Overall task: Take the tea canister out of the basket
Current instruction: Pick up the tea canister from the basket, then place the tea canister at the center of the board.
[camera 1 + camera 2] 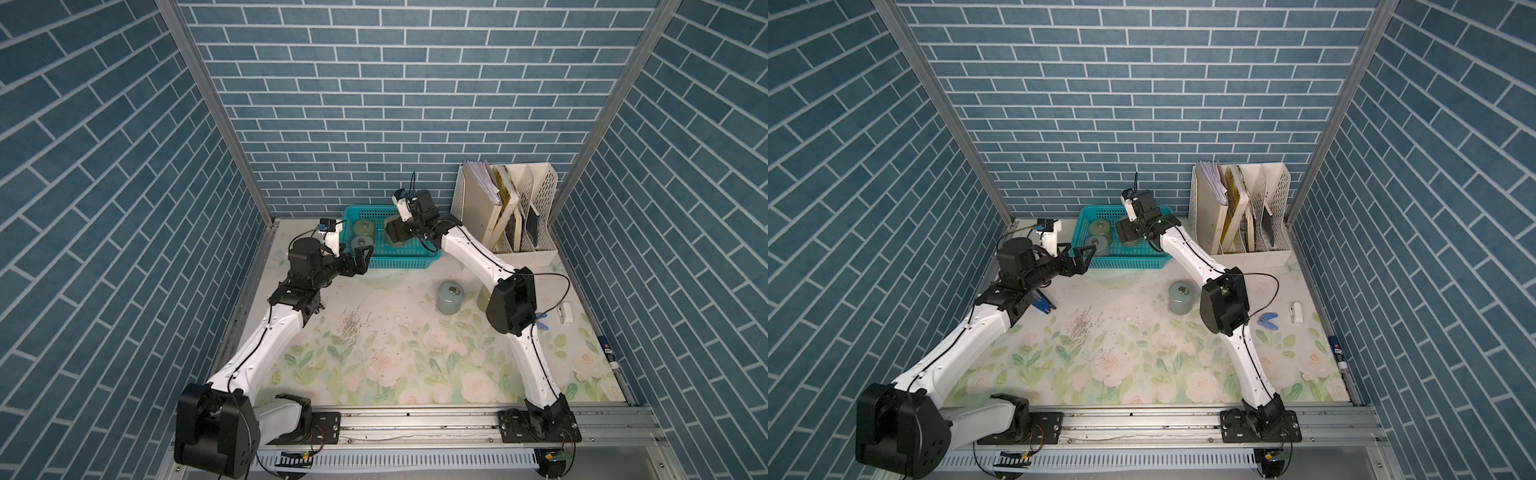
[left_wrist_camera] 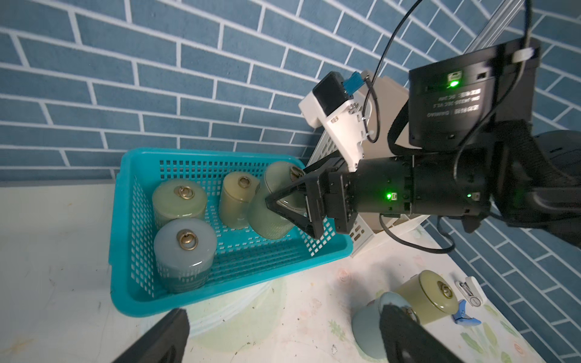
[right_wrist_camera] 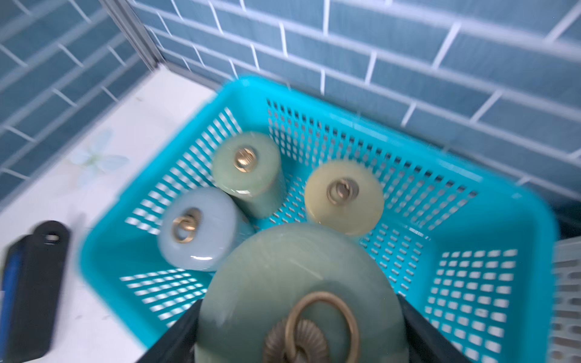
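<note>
The teal basket (image 1: 399, 264) (image 2: 117, 226) (image 3: 100, 251) stands at the back of the table. My right gripper (image 1: 392, 237) (image 3: 298, 311) is shut on a pale green tea canister (image 2: 270, 207) (image 3: 292, 270) with a brass ring on its lid, one finger on each side. That canister is tilted and is held up above the basket. Three more canisters stand in the basket: green (image 2: 179, 199), grey-blue (image 2: 185, 248) and tan (image 2: 237, 201). My left gripper (image 1: 359, 259) (image 2: 283, 339) is open, holds nothing, and hovers by the basket's front left corner.
A grey-blue canister (image 1: 449, 297) (image 2: 367, 323) and an olive one (image 2: 430, 295) stand on the floral mat in front of the basket. The cream file rack (image 1: 507, 208) is to the basket's right. A blue clip (image 1: 1268, 321) and a white item (image 1: 1296, 312) lie at the right.
</note>
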`<action>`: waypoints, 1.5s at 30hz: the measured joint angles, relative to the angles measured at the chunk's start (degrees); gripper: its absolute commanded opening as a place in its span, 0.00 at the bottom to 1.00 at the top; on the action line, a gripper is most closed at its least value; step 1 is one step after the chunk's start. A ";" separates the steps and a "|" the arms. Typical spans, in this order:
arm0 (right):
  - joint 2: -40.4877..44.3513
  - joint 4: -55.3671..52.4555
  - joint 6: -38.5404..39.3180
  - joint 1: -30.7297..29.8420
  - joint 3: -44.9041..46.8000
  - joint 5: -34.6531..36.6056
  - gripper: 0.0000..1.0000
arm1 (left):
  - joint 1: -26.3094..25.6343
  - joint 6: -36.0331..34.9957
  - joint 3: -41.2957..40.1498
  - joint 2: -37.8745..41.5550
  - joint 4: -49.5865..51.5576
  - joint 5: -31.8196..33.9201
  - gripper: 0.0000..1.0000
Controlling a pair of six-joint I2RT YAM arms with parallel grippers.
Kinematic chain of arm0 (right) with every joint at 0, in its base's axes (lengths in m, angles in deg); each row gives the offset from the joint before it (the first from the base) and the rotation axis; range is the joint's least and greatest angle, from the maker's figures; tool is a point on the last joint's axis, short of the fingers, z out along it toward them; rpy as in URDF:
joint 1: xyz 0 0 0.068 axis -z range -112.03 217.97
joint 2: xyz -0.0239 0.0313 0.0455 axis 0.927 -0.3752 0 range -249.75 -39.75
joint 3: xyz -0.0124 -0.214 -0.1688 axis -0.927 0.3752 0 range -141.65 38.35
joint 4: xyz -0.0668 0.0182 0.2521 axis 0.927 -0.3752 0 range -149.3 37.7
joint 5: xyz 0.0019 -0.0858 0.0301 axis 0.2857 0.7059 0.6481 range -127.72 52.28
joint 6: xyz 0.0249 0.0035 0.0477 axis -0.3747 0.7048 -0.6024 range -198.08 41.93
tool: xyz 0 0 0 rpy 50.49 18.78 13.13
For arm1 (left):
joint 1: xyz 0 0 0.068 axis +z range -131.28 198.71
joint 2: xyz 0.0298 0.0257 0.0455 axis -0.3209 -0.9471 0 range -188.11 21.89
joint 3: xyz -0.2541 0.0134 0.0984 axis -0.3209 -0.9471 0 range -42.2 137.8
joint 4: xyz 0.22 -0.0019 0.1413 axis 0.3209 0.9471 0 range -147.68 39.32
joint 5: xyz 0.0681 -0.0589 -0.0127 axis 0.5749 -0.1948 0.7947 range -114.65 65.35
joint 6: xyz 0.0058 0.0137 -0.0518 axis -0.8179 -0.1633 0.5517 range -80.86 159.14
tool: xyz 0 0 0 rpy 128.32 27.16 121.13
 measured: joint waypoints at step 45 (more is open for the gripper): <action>27.15 26.53 -3.91 -11.08 64.30 5.68 0.00 | -6.38 2.03 -5.66 -1.86 1.20 1.75 1.00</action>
